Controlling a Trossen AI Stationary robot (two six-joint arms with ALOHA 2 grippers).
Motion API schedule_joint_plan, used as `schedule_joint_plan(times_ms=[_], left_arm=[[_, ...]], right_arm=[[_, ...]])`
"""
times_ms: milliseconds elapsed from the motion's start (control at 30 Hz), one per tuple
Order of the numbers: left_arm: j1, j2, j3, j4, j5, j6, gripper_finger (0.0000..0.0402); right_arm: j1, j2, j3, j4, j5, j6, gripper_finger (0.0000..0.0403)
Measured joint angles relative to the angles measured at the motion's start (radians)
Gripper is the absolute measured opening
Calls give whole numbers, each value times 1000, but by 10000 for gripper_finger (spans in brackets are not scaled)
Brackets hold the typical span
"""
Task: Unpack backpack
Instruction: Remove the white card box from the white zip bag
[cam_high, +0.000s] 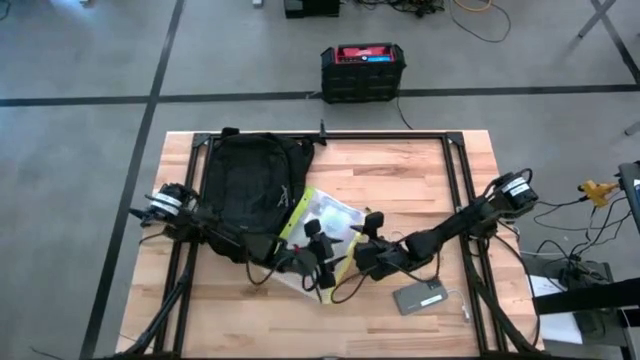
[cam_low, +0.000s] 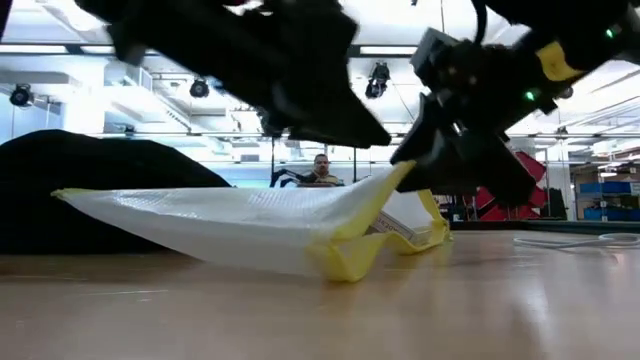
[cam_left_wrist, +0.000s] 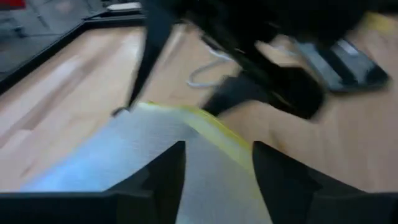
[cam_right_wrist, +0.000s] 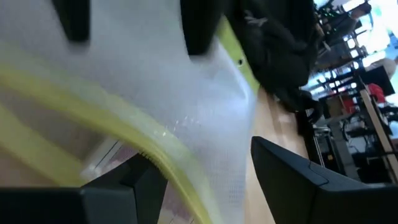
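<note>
1. The backpack (cam_high: 250, 190) lies flat on the left half of the wooden table (cam_high: 400, 180), its top toward the far edge.
2. A white padded bag with yellow edges (cam_high: 325, 235) lies just beside the backpack's right side, one end raised off the table.
3. The left gripper (cam_high: 318, 250) is over the bag's near end, fingers (cam_left_wrist: 163, 180) spread apart above it, gripping nothing.
4. The right gripper (cam_high: 358, 240) is at the bag's right edge, fingers (cam_right_wrist: 292, 171) apart around the yellow border.
5. A grey phone-like device (cam_high: 420, 297) lies near the front right.
</note>
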Motion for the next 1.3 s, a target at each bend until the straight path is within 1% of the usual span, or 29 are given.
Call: schedule_joint_plan(times_ms=[67, 200, 333, 467, 633, 767, 833, 967, 1067, 1133, 1200, 1233, 1300], left_arm=[[13, 0, 7, -3, 28, -7, 227], [27, 0, 30, 2, 35, -19, 277], [40, 0, 33, -13, 32, -65, 308], [49, 3, 33, -71, 35, -82, 315], [56, 34, 33, -115, 12, -82, 315], [60, 39, 33, -220, -47, -132, 315], [60, 39, 33, -239, -83, -144, 315], [60, 37, 33, -247, -96, -158, 315], [60, 35, 33, -251, -120, -180, 312], [60, 34, 33, -258, -154, -206, 300], [63, 34, 33, -272, -177, -236, 267], [65, 34, 32, -275, -179, -244, 244], [69, 34, 32, -276, -180, -258, 187]], right_arm=[[-13, -4, 19, 1, 0, 4, 211], [-38, -4, 44, 1, -4, -18, 213], [-52, -4, 47, -2, -9, -16, 218], [-52, -4, 53, -3, -7, -13, 225], [-43, -4, 87, -30, -11, -15, 232], [-26, -5, 122, -102, -11, -13, 237], [-16, -6, 135, -139, -10, 3, 239], [6, -7, 164, -253, -10, 72, 235], [25, -7, 186, -388, -35, 210, 232], [35, -8, 192, -448, -112, 350, 232], [44, -8, 192, -464, -210, 476, 235], [51, -8, 192, -462, -248, 531, 237], [68, -8, 190, -457, -274, 617, 243]])
